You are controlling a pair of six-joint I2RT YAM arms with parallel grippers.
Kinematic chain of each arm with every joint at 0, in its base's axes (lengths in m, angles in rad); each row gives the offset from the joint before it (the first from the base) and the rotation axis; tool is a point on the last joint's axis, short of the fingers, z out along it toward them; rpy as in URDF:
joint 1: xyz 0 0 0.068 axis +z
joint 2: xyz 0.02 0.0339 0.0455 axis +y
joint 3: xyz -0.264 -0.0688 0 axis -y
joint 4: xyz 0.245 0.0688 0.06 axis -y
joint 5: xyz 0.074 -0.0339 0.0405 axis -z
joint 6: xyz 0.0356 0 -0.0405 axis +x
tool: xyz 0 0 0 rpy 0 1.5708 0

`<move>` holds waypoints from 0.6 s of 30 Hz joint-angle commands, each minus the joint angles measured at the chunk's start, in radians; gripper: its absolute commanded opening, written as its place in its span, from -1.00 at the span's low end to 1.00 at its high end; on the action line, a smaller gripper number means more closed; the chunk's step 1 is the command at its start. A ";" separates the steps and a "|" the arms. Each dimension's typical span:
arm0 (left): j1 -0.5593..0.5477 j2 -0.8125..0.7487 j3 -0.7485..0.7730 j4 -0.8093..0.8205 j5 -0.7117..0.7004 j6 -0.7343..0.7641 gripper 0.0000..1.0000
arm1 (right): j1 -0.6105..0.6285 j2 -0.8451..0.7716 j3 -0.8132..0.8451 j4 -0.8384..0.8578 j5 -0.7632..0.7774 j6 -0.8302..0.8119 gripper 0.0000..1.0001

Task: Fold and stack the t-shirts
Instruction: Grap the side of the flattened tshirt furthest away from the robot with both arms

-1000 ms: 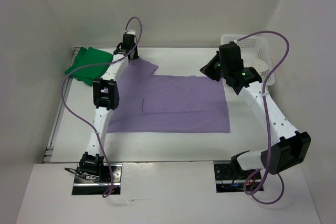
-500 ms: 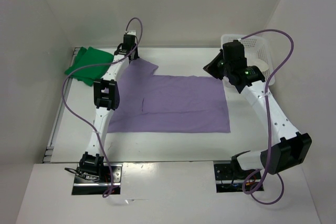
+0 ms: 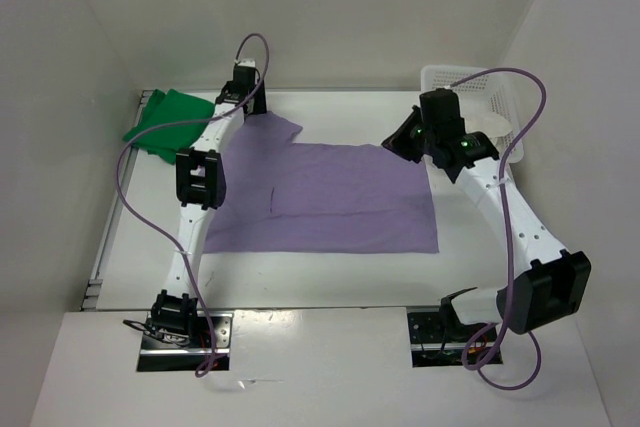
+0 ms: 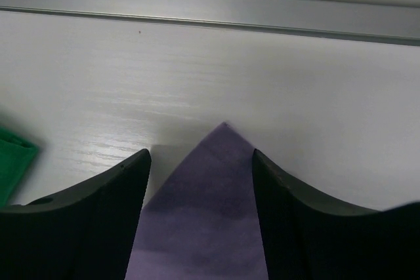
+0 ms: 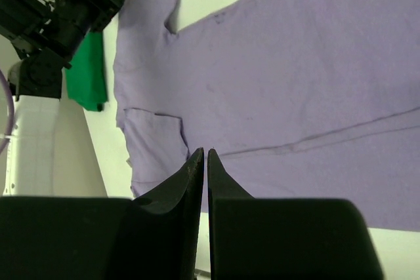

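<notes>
Between the tips of the spread left pincer (image 4: 200,155) lies a corner of the purple shirt (image 4: 203,227) (likely soft, limp; pinch this edge); the right pincer (image 5: 198,154) is pressed together, empty.

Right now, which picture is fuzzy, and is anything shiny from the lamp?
Left wrist view: the black fingers of the left gripper look soft and fuzzy at the bottom, and the white table has a pale shiny streak beside the lavender shirt corner. Right wrist view: the right gripper is a dark shape, the shirt sharp. Top view: even light, only faint shadows.
</notes>
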 commanded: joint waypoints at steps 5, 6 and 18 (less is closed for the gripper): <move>0.000 0.017 0.084 -0.006 0.044 -0.003 0.15 | -0.005 -0.066 -0.018 0.028 -0.038 0.010 -0.81; 0.000 0.029 0.084 -0.006 0.059 -0.003 0.08 | -0.005 -0.066 -0.018 0.028 -0.038 0.010 -0.81; 0.009 0.062 0.119 -0.104 0.095 -0.014 0.15 | -0.005 -0.047 0.080 -0.012 0.003 0.010 -0.81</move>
